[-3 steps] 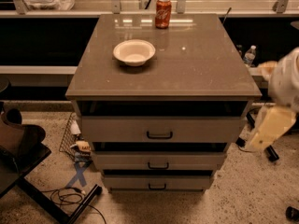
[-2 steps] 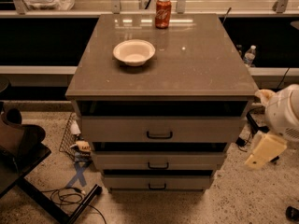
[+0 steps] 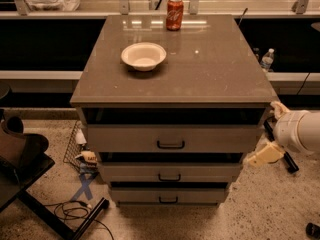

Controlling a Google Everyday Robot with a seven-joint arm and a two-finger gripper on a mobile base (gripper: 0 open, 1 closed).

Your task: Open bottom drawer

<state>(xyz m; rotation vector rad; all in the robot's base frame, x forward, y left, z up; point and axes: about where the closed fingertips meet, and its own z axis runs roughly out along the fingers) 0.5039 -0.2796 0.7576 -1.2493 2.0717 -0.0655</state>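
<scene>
your gripper [image 3: 264, 154] hangs at the right side of the cabinet, just off its corner, level with the gap between the top drawer [image 3: 200, 139] and the middle drawer [image 3: 200, 172]. it holds nothing you can see, and it stands wide open. the white arm [image 3: 299, 130] behind it comes in from the right edge. the bottom drawer [image 3: 135, 195] sits lowest of the three grey fronts, down and to the left of the gripper and apart from it, with its small black handle [image 3: 168, 200] at centre. on the brown countertop [image 3: 215, 74] stand a white bowl [image 3: 143, 56] and, further back, a red soda can [image 3: 174, 13]. loose cables [image 3: 75, 211] lie on the floor at left.
</scene>
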